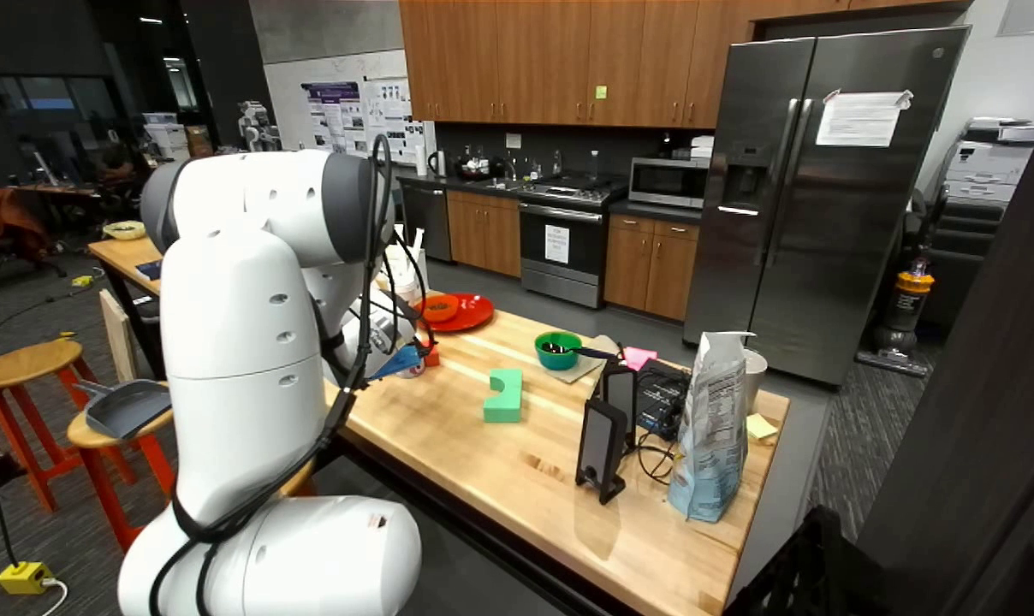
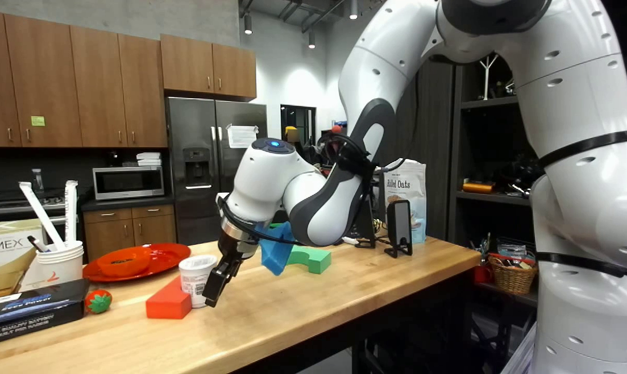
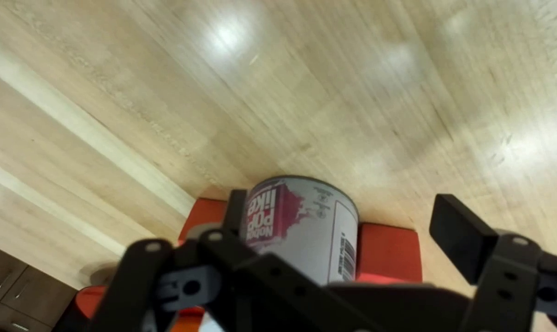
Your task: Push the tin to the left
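The tin (image 2: 194,278) stands upright on the wooden table, white with a pink label that shows in the wrist view (image 3: 306,226). A red block (image 2: 169,301) sits right beside it, and also shows behind it in the wrist view (image 3: 389,251). My gripper (image 3: 349,219) is open. One finger is close against the label side of the tin, and whether it touches cannot be told. The opposite finger stands well apart from it. In an exterior view the gripper (image 2: 213,291) points down beside the tin. In an exterior view the tin (image 1: 412,370) is partly hidden by a blue piece on the wrist.
A red plate (image 2: 176,255) with an orange bowl (image 2: 124,262) lies behind the tin. A toy strawberry (image 2: 98,301), black box (image 2: 43,311) and paper cups (image 2: 60,262) stand beyond the red block. A green block (image 1: 504,396) and black speakers (image 1: 601,449) are elsewhere on the table.
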`<action>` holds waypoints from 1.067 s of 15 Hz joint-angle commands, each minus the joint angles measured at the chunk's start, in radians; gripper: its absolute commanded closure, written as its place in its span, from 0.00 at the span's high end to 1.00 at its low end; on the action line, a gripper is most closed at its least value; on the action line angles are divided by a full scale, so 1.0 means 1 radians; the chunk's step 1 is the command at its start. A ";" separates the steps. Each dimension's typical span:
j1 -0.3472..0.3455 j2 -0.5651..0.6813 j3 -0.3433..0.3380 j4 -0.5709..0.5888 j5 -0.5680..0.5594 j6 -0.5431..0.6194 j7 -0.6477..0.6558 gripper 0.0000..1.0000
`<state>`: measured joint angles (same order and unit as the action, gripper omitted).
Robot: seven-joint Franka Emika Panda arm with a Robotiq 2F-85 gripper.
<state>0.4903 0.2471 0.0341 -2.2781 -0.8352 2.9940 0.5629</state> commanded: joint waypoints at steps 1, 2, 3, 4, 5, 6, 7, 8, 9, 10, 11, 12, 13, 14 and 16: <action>0.063 -0.017 -0.070 0.028 -0.109 -0.041 0.155 1.00; 0.076 -0.013 -0.083 0.039 -0.139 -0.048 0.195 1.00; 0.084 -0.007 -0.089 0.046 -0.160 -0.050 0.222 1.00; 0.091 -0.002 -0.092 0.053 -0.177 -0.059 0.239 1.00; 0.090 0.000 -0.087 0.052 -0.180 -0.056 0.233 1.00; 0.088 0.001 -0.081 0.048 -0.178 -0.055 0.222 1.00; 0.082 -0.002 -0.075 0.038 -0.173 -0.040 0.197 1.00; 0.084 -0.004 -0.080 0.038 -0.189 -0.030 0.198 1.00; 0.090 -0.004 -0.088 0.041 -0.214 -0.026 0.209 1.00; 0.093 -0.005 -0.094 0.045 -0.243 -0.029 0.219 1.00; 0.097 -0.006 -0.101 0.050 -0.278 -0.031 0.236 1.00; 0.101 -0.008 -0.109 0.056 -0.315 -0.037 0.258 1.00; 0.106 -0.009 -0.120 0.064 -0.361 -0.039 0.296 1.00; 0.112 -0.007 -0.130 0.078 -0.413 -0.041 0.346 1.00; 0.115 0.006 -0.137 0.100 -0.495 -0.033 0.423 1.00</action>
<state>0.5808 0.2481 -0.0714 -2.2064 -1.2193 2.9489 0.8717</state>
